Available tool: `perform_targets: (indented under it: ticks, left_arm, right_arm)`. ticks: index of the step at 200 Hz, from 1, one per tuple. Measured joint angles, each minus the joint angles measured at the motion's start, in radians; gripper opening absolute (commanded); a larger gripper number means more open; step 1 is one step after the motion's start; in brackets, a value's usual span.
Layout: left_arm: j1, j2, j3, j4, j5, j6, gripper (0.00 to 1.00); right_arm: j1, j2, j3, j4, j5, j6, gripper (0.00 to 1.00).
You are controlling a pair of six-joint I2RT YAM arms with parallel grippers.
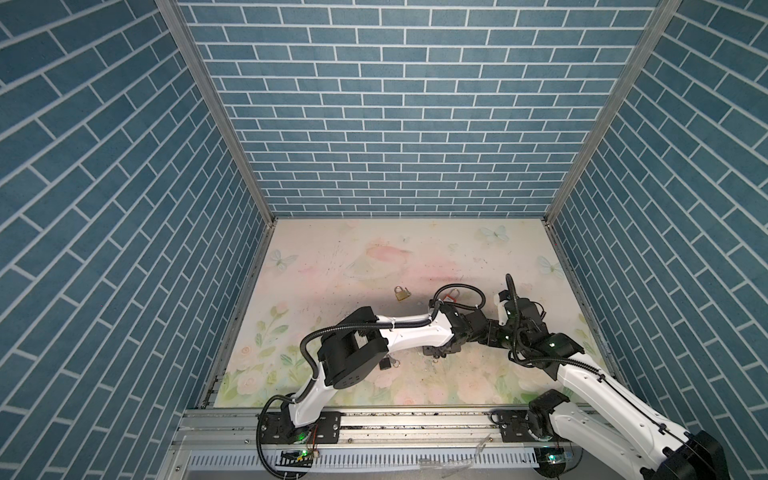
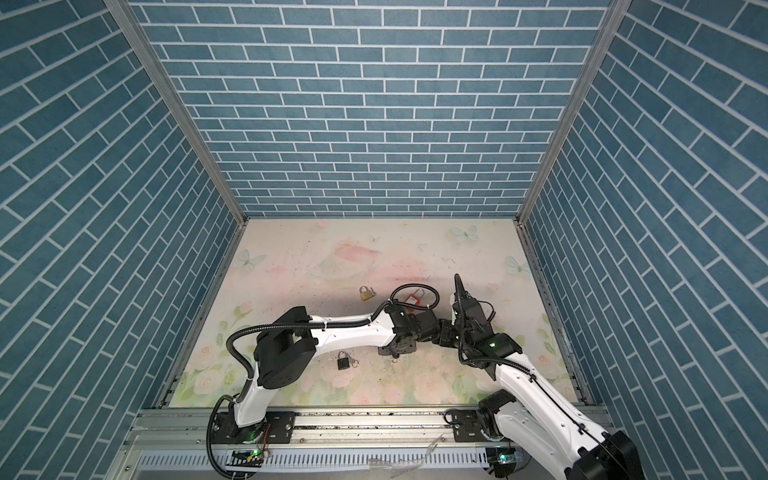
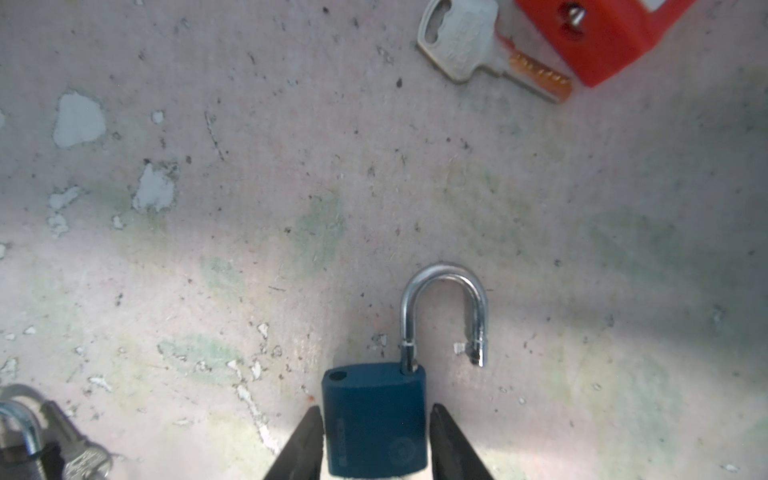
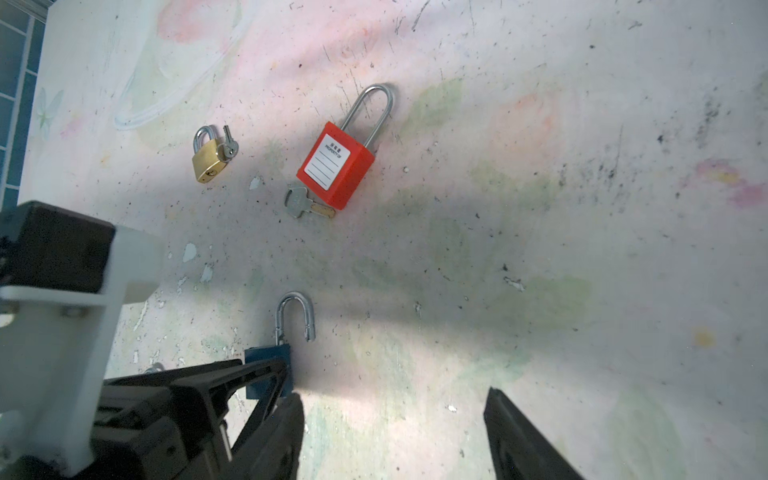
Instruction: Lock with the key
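A blue padlock (image 3: 374, 390) lies flat on the table with its steel shackle (image 3: 442, 307) swung open. My left gripper (image 3: 377, 409) straddles the lock's body. One finger (image 3: 307, 440) touches its side and a sliver of light shows beside the other. The right wrist view shows the same padlock (image 4: 268, 357) half covered by those fingers. My right gripper (image 4: 395, 432) hangs open just beside it, with nothing between its fingers. A silver key (image 3: 465, 41) lies loose by a red padlock (image 3: 598, 37). I cannot tell which lock it fits.
A brass padlock (image 1: 401, 294) with keys beside it lies toward the back. The red padlock (image 2: 413, 300) sits behind my left wrist. A black padlock (image 2: 343, 360) with a key ring lies by the left forearm. Blue brick walls enclose the floral table (image 1: 374, 257).
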Motion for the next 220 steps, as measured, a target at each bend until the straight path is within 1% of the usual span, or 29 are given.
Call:
perform_targets:
  ticks: [9, 29, 54, 72, 94, 135, 151, 170, 193, 204, 220]
  left_arm:
    - [0.0, 0.0, 0.001, -0.004, 0.001, 0.003, 0.32]
    - [-0.001, 0.0, 0.005, -0.003, -0.001, 0.018, 0.23]
    - [-0.001, -0.01, -0.004, 0.02, 0.0, 0.051, 0.15]
    - [0.001, -0.033, -0.041, 0.086, 0.006, 0.093, 0.12]
    - [0.005, -0.088, -0.126, 0.191, 0.013, 0.177, 0.09]
    - [0.037, -0.291, -0.359, 0.441, 0.036, 0.386, 0.05]
    - [0.066, -0.378, -0.448, 0.552, 0.068, 0.475, 0.05]
    - [0.109, -0.468, -0.557, 0.697, 0.132, 0.583, 0.04]
    - [0.172, -0.559, -0.672, 0.847, 0.235, 0.721, 0.04]
    - [0.199, -0.59, -0.698, 0.892, 0.288, 0.789, 0.04]
    - [0.23, -0.614, -0.7, 0.933, 0.36, 0.904, 0.03]
  right_arm:
    - [0.0, 0.0, 0.0, -0.002, 0.0, 0.0, 0.7]
    - [0.0, -0.001, 0.0, -0.002, -0.002, 0.0, 0.7]
    - [0.002, -0.009, 0.003, -0.003, -0.003, 0.0, 0.69]
    - [0.003, -0.016, 0.021, -0.019, -0.003, 0.0, 0.69]
    - [0.007, -0.025, 0.068, -0.039, -0.003, 0.0, 0.69]
    - [0.01, -0.051, 0.204, -0.053, 0.012, 0.0, 0.69]
    - [0.01, -0.057, 0.247, -0.074, 0.02, 0.0, 0.68]
    - [0.009, -0.058, 0.288, -0.108, 0.017, 0.001, 0.67]
    - [0.001, -0.056, 0.341, -0.159, -0.027, 0.001, 0.65]
    - [-0.003, -0.049, 0.371, -0.188, -0.068, 0.002, 0.65]
    - [-0.005, -0.027, 0.42, -0.231, -0.134, 0.0, 0.65]
